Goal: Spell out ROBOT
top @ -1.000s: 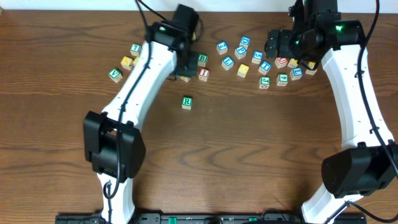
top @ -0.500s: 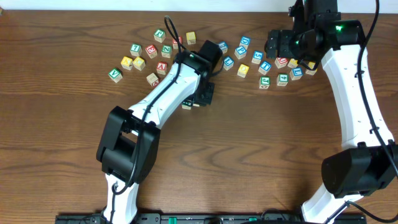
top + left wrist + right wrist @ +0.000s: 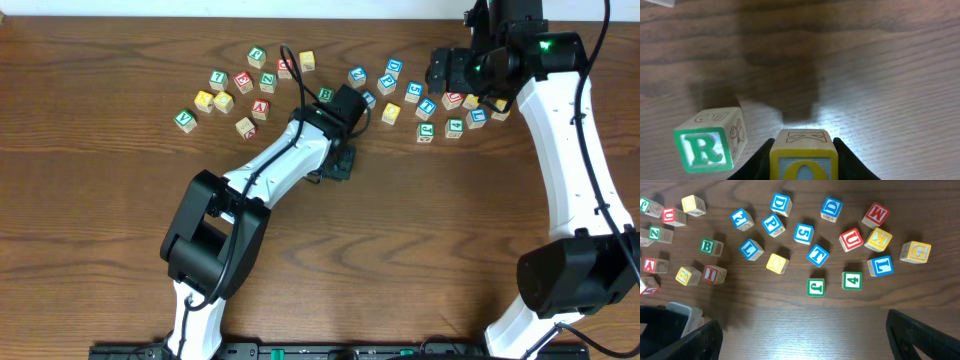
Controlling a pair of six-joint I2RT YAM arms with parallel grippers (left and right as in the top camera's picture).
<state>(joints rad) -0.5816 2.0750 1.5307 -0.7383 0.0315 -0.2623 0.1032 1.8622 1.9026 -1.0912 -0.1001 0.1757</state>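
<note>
Now the left gripper (image 3: 804, 159) clamps a yellow-faced wooden cube lettered O (image 3: 803, 150), just beside the green-lettered wooden R cube (image 3: 707, 145) on the brown wooden table (image 3: 880, 75); the right gripper (image 3: 802, 337) gapes wide above scattered blocks (image 3: 804, 233).

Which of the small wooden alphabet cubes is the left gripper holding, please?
The yellow-faced wooden O cube, clamped in the left gripper; the green-lettered R cube beside it sits free.

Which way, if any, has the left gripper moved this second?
Yes. The left gripper, holding the yellow O cube, moved from the green B cube toward the robot's base.
</note>
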